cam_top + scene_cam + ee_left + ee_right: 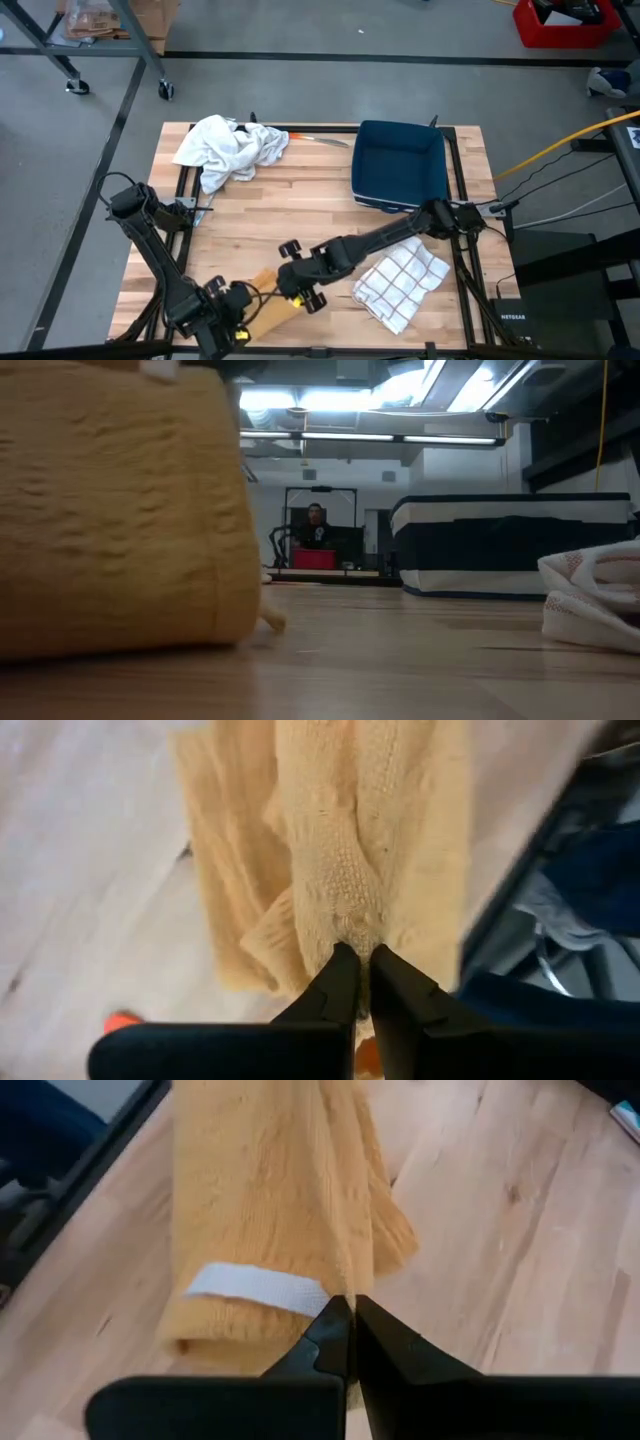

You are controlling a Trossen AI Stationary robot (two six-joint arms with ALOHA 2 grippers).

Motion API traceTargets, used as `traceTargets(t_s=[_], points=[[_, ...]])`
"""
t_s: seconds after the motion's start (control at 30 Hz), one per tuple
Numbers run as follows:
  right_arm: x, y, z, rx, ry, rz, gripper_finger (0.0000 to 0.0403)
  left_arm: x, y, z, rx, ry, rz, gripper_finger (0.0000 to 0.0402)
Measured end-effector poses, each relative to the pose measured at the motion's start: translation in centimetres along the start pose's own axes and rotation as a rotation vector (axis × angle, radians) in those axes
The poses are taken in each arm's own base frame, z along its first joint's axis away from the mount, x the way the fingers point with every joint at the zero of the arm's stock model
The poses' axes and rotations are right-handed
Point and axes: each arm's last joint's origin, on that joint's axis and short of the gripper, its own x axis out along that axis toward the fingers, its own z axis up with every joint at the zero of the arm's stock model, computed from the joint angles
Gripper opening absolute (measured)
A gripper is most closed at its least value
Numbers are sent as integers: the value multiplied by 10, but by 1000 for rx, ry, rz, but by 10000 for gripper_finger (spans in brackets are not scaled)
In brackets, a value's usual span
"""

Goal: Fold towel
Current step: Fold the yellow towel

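Nearest the front edge of the wooden slatted tabletop [300, 215], we have the mustard-yellow knitted towel [268, 300] stretched between both arms: the left end effector [362, 960] has its fingers pressed together on a bunched end of the cloth, and the right end effector [352, 1315] pinches the other end, just beside a white sewn label [258, 1288]. We judge the main risk to be a slip. Each grip takes only a narrow gather of loose weave, so an uneven pull could drag one end free and let the fold collapse into a twist; the towel also lies close to the tabletop's front edge, where a stray tug could carry it over. We cannot see how many layers each pinch holds, and from table height the towel fills the near side as a blurred wall, hiding both end effectors. Just beyond, the white checked dish cloth [402, 281] lies beside the right arm and could be swept along. Farther back sit the dark blue rectangular bin [400, 165] and the crumpled white cloth [230, 148]; the bin looks empty to us. A person [316, 526] sits in the room behind, too small to make out.
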Motion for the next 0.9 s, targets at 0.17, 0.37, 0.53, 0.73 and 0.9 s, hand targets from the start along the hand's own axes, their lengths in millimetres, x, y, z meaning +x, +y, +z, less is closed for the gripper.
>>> traceTargets(t_s=[0.17, 0.37, 0.53, 0.73, 0.9], points=[[14, -14, -8, 3, -24, -25, 17, 15, 12, -5, 1, -1, 60, 12], [31, -30, -22, 8, -28, -50, 17, 32, 26, -8, -50, -11, 129, 13], [36, -33, -30, 16, 1, -63, 29, 43, 37, -9, -62, -14, 180, 37], [36, -34, -32, 21, 20, -102, 100, 55, 48, -6, -83, -3, 227, 99], [36, -36, -32, 24, 28, -151, 155, 59, 52, 3, -209, -20, 251, 125]])
